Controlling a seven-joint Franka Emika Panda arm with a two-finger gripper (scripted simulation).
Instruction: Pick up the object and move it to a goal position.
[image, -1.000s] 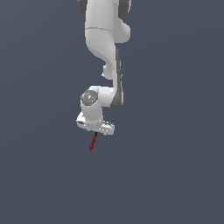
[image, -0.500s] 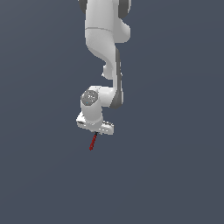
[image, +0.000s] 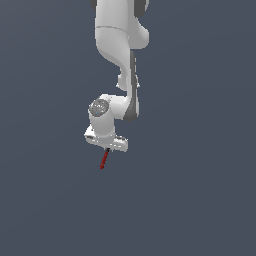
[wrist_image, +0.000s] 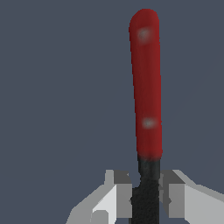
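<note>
The end effector is closed on the black end of the stick, one finger on each side of it with no gap showing in the wrist view. Gripping at the black end leaves the whole red length free, so the stick juts out past the fingertips like a pointer, with its rounded red tip farthest from the hand.

In the exterior view the stick hangs below the end effector, tilted slightly so that its red tip leans toward the exterior view's left. It touches nothing but the fingers. No shadow or contact mark shows beneath it, so it appears to be carried clear of any surface rather than resting on one.

Above the hand, the white arm comes down from the top of the exterior view and bends at the wrist, keeping the hand pointed downward. That posture would suit moving the stick without tipping it out of the grasp.

No goal marker is visible in either view, so how far the stick is from its target cannot be judged. The background is plain dark grey throughout.
</note>
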